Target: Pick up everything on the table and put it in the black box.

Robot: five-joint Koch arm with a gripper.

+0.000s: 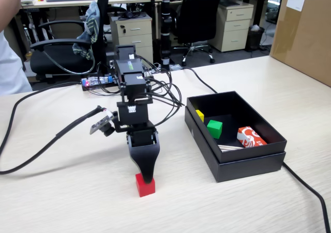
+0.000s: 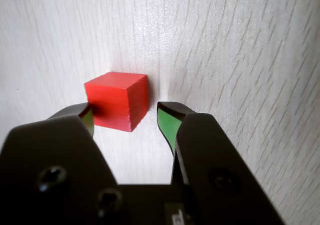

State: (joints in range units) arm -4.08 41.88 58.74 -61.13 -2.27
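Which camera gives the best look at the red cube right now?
The wrist view: the red cube sits near the centre of the frame, two faces clear, between the open gripper jaws. The fixed view shows it small, partly covered by the gripper tip.

Clearance around red cube (image 2: pixel 117 101)

Bare table (image 1: pixel 62 202) left, right and front of cube; gripper (image 2: pixel 125 117) jaws parted astride it; black box (image 1: pixel 235 163) well right; cables (image 1: pixel 46 142) trailing left.
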